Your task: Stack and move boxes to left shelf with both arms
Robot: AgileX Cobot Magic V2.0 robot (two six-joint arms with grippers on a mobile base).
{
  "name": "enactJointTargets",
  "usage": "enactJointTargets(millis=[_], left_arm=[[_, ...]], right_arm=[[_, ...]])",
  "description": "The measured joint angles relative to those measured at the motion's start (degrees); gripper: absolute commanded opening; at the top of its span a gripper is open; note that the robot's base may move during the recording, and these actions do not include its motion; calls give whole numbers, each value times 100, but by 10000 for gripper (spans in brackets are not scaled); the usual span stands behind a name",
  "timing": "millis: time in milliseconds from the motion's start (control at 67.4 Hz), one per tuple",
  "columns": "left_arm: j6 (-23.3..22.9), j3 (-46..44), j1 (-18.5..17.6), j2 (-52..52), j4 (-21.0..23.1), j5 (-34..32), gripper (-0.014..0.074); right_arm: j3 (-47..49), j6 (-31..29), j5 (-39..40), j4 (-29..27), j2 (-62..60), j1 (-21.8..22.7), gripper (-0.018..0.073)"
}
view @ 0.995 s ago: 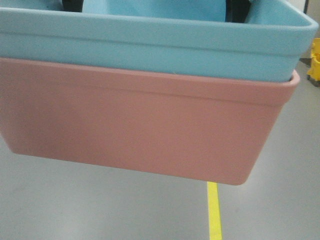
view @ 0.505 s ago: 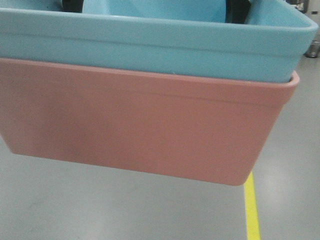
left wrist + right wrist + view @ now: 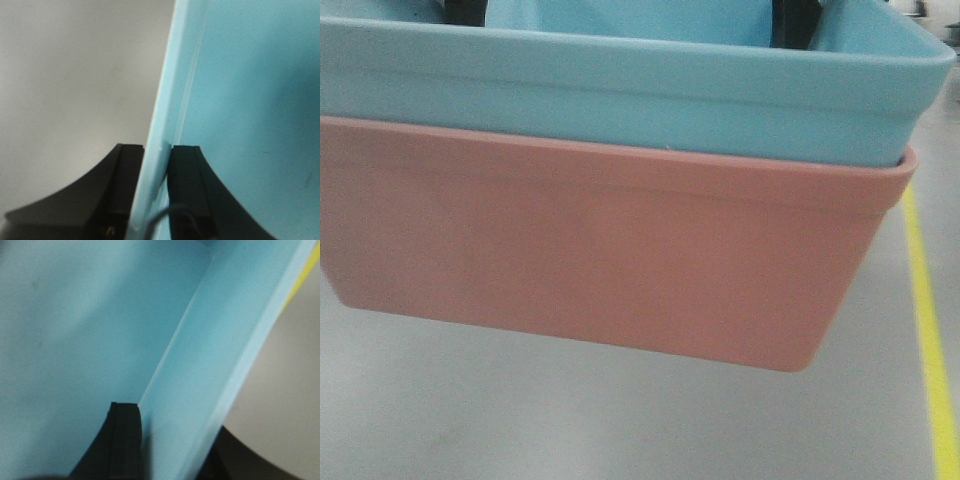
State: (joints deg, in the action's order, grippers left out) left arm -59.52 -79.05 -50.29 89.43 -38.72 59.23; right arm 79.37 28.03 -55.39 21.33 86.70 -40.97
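The light blue box [image 3: 620, 100] sits nested inside the salmon pink box [image 3: 600, 260], and the stack hangs in the air above the floor, filling the front view. My left gripper [image 3: 157, 147] is shut on the blue box's left wall [image 3: 165, 100], one finger on each side. My right gripper [image 3: 172, 415] is shut on its right wall [image 3: 220, 355], with one finger inside the box and the other outside. Dark gripper parts [image 3: 795, 20] show behind the near rim. The left shelf is out of view.
Grey floor [image 3: 520, 410] lies under the boxes. A yellow floor line [image 3: 930, 330] runs along the right edge of the front view.
The yellow floor line has slid from centre to the far right and the yellow object at right has left the view. The stacked boxes keep their place in frame.
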Motion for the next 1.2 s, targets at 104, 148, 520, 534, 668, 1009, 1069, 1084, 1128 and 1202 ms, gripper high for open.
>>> enactJointTargets(millis=[104, 148, 520, 534, 668, 1009, 1069, 1084, 1128, 1202], left_arm=[[0, 0, 0, 12, 0, -14, -8], [0, 0, 0, 12, 0, -14, -8], [-10, 0, 0, 34, -13, -28, -8], [-10, 0, 0, 47, -13, -28, -8], [-10, 0, 0, 70, -13, -28, -8], [-10, 0, 0, 70, -13, -36, -8], [-10, 0, 0, 70, -13, -36, -8], [-10, 0, 0, 70, -13, -36, -8], [-10, 0, 0, 70, -22, -36, -8], [-10, 0, 0, 70, -22, -36, -8]], right_arm=[[0, 0, -4, 0, 0, 0, 56], [0, 0, -4, 0, 0, 0, 56], [0, 0, -24, 0, 10, 0, 56], [0, 0, -24, 0, 4, 0, 56], [0, 0, -36, 10, 4, 0, 56], [0, 0, -46, 10, 13, 0, 56], [0, 0, -46, 10, 13, 0, 56], [0, 0, -46, 10, 13, 0, 56], [0, 0, -46, 10, 13, 0, 56], [0, 0, -46, 10, 13, 0, 56]])
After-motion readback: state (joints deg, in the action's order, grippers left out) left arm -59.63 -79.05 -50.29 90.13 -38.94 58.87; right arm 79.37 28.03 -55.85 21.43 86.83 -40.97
